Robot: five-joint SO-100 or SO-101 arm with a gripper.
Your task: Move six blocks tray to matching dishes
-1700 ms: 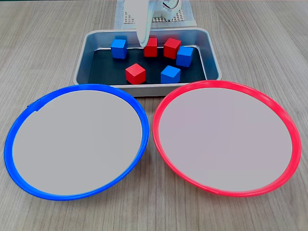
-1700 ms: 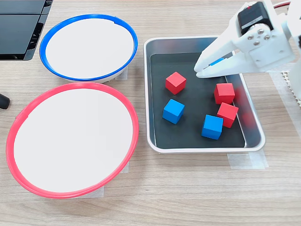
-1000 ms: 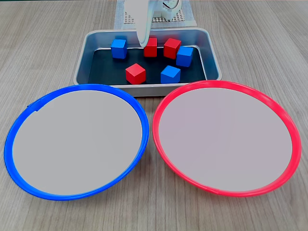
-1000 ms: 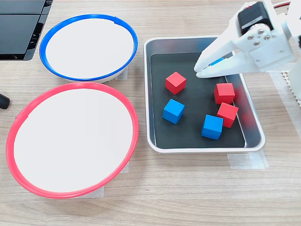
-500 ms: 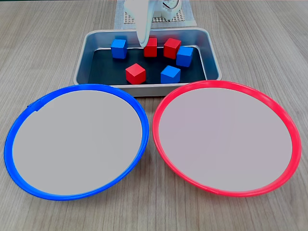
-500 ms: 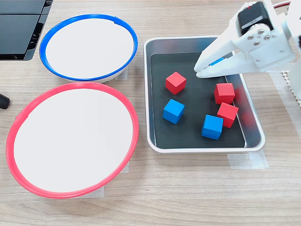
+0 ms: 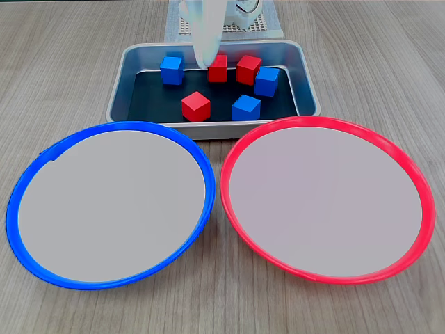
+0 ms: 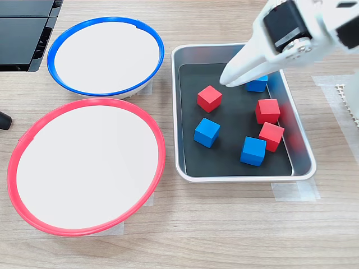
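Jaws (image 8: 226, 80) now further over tray (image 8: 187, 168), long axis crosswise.

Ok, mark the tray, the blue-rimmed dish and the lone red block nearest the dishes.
tray (image 8: 185, 168), a fixed view, on its near-left metal wall.
blue-rimmed dish (image 8: 106, 56), a fixed view, on its pale centre.
red block (image 8: 209, 98), a fixed view, on its top face.

All six blocks (image 7: 196, 106) lie in the tray (image 7: 309, 83). In a fixed view the tray sits behind two dishes (image 7: 111, 202) set side by side on the table (image 7: 62, 69).
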